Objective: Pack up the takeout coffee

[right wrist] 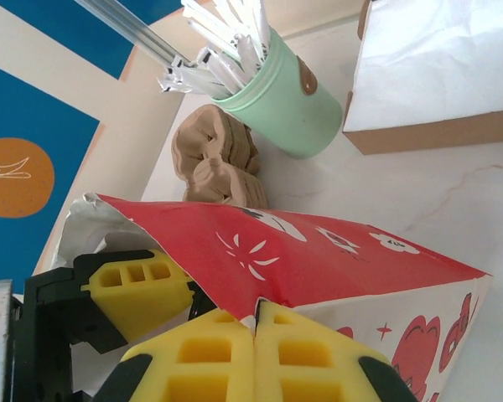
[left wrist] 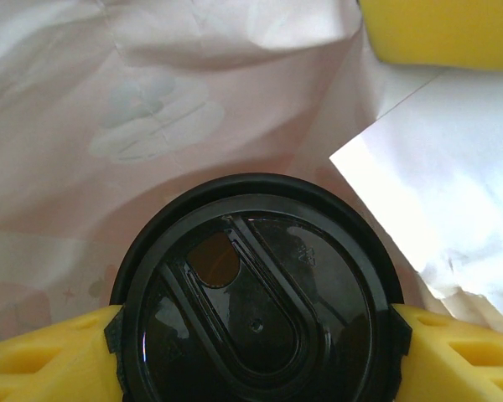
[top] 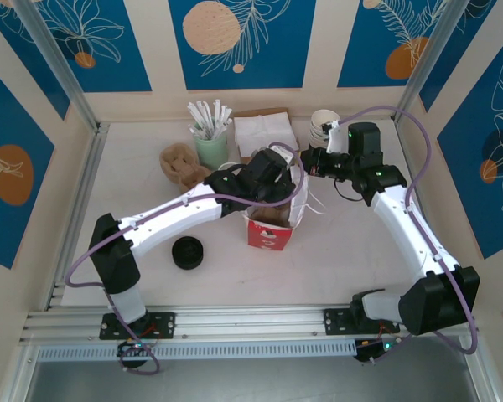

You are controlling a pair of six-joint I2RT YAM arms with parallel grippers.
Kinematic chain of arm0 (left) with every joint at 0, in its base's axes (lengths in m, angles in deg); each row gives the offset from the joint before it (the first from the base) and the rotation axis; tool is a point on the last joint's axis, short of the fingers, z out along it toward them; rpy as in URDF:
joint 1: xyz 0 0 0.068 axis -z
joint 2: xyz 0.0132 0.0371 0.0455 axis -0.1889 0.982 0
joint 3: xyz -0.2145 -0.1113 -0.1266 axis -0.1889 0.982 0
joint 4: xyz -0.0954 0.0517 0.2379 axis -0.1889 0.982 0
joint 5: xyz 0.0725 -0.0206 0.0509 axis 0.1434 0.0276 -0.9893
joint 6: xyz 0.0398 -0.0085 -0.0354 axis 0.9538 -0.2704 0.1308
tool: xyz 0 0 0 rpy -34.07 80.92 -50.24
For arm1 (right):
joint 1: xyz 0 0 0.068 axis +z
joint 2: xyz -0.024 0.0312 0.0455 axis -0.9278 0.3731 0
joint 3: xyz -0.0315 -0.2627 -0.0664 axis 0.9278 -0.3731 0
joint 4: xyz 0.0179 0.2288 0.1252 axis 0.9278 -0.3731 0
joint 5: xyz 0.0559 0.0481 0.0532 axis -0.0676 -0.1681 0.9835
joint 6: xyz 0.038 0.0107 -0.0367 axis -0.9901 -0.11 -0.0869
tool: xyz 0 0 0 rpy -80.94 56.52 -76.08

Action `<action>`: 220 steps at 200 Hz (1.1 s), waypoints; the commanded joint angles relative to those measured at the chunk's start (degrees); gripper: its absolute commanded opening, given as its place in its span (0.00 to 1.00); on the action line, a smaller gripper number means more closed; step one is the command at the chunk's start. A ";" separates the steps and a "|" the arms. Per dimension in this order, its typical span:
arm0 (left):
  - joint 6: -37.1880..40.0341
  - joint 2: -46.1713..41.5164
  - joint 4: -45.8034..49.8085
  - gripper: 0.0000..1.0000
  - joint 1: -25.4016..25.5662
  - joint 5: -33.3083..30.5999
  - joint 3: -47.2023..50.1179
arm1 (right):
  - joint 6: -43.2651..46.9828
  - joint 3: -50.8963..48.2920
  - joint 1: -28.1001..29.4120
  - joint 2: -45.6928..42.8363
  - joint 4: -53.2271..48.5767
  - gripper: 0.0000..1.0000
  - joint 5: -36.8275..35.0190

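Off to the left, a low stack of black lids (top: pixel 187 252) sits on the table, well apart from the action. Behind it, a heap of brown cup carriers and a green cup of wrapped straws (top: pixel 210 141) stand near the back wall, with a napkin box (top: pixel 264 132) just beside them.

In the middle, the red-and-white paper bag (top: pixel 272 228) stands upright, mouth up. The left gripper (left wrist: pixel 256 339) reaches down into it. Its yellow fingers (left wrist: pixel 54 360) press on either side of the takeout coffee (left wrist: pixel 256 293), just at the black lid, so the cup hangs level between the bag's white walls. I can't see whether it rests on the bottom. Gripping it from the sides, lid up, looks meant to stop a spill.

To the right, the right gripper (right wrist: pixel 256 347) is clamped tight on the bag's rim, seemingly to hold the mouth wide and steady the bag. Further right, a stack of lidless cups (top: pixel 324 126) stands near the back.
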 commanded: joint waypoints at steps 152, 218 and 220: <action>1.33 2.51 -4.85 0.74 -1.82 -3.17 4.24 | 2.35 -2.37 2.36 -2.06 5.81 0.00 0.96; 1.15 3.78 -3.91 0.74 -2.01 -3.02 4.51 | 1.95 -2.23 2.53 -1.67 5.91 0.00 0.75; 1.15 3.82 -3.91 0.74 -1.96 -2.95 4.51 | 1.93 -2.25 2.51 -1.67 5.91 0.00 0.72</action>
